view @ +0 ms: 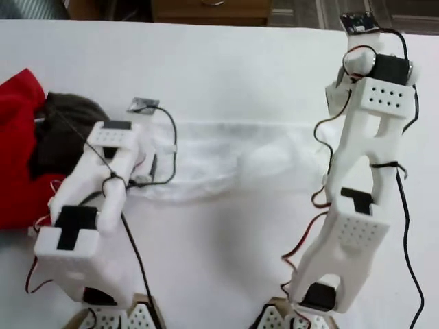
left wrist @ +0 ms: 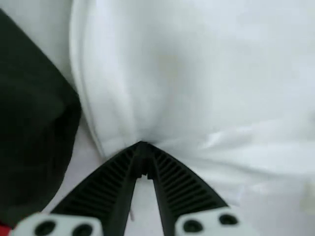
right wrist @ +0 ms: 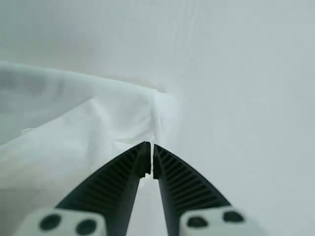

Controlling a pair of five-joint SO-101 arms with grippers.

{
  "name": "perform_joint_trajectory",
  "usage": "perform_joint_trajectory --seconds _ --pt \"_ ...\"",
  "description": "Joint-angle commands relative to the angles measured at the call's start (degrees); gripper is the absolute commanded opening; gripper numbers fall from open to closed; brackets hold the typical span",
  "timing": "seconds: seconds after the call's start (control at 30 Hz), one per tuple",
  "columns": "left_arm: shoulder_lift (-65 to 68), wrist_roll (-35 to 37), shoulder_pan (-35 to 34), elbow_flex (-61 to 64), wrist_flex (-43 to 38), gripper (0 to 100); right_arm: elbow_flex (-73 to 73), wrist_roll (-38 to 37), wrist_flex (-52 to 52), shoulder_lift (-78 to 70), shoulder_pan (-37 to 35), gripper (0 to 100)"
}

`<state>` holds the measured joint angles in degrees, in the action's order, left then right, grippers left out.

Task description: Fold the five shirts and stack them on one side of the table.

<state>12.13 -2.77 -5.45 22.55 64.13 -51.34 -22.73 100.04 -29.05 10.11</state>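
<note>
A white shirt [view: 233, 161] lies in a long band across the middle of the white table [view: 226, 68], stretched between the two arms. My left gripper [left wrist: 142, 150] is shut on a pinch of the white shirt [left wrist: 187, 88] at its left end, right beside a dark shirt [left wrist: 29, 123]. My right gripper [right wrist: 150, 150] is shut on the corner edge of the white shirt [right wrist: 98, 123] at its right end. A red shirt [view: 17, 157] and the dark shirt [view: 65, 133] lie piled at the table's left edge.
The left arm [view: 89, 192] stands over the dark and red pile. On the right the other arm [view: 360, 178] rises tall, with cables hanging from it. Bare table surface spreads behind and in front of the white shirt.
</note>
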Motion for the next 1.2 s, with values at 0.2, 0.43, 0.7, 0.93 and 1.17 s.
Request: perform_joint_trajectory --seconds 0.2,0.43,0.7,0.93,1.17 --pt "-2.5 -2.1 -1.8 -1.1 1.0 3 22.4 0.4 -2.7 18.2 -2.6 2.4" --pt "-2.5 -2.3 -3.7 -14.2 8.8 3 44.3 0.1 -15.1 27.5 -0.5 2.4" --pt "4.0 -5.8 -12.1 -19.6 -0.8 3 71.6 0.0 -29.0 41.8 0.0 2.4" --pt "15.4 -9.7 -23.7 -23.2 -4.4 3 91.5 0.0 -41.3 48.9 3.7 2.4" --pt "16.0 -13.1 -36.0 -35.7 -0.9 3 108.4 0.0 -57.3 54.0 9.3 2.4"
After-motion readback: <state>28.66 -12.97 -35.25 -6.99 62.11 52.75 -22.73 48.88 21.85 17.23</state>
